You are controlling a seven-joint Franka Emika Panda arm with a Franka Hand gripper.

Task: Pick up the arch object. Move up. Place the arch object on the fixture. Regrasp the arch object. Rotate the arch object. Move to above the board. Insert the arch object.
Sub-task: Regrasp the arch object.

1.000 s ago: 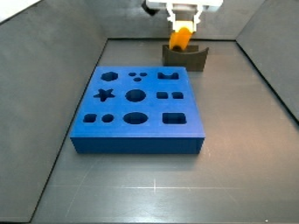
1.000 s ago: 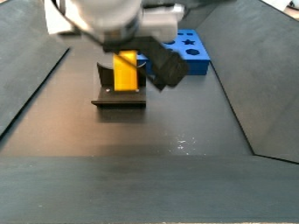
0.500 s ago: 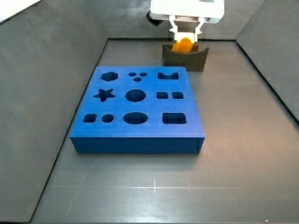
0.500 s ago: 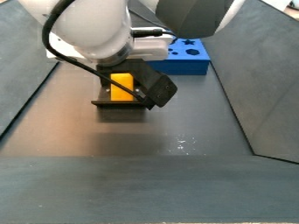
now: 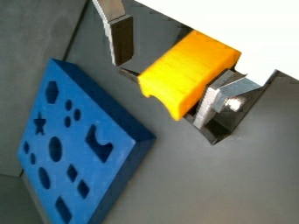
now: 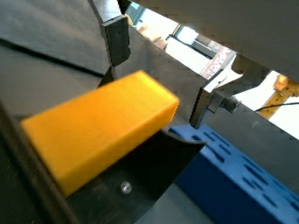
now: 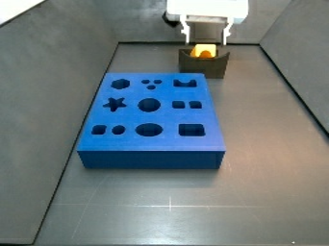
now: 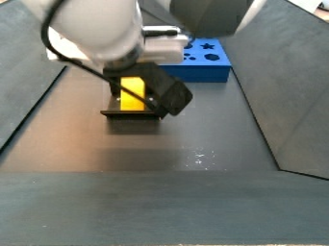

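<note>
My gripper (image 7: 205, 39) is low over the small dark grey-brown open-fronted fixture (image 7: 214, 65) at the far end of the floor. In a side view the large thick blue board with shaped holes (image 7: 150, 120) lies to the left of and nearer than the fixture, apart from it; in a side view it sits behind my arm (image 8: 203, 60).

The small yellow-orange plastic arch object (image 5: 184, 73) sits in the fixture, seen in a side view as a yellow block inside the holder (image 8: 131, 93).

In both wrist views my fingers (image 5: 121, 37) are spread wide, one silver plate on each side of the arch object with a visible gap at the near finger (image 6: 114, 39). The opposite finger (image 5: 215, 98) stands close beside the block; I cannot tell whether it touches. My pincer is open and holds nothing.

In a wrist view the block's long flat face (image 6: 93, 133) rests against the fixture's dark wall (image 6: 163, 168), with the board (image 6: 246, 179) beyond it.
</note>
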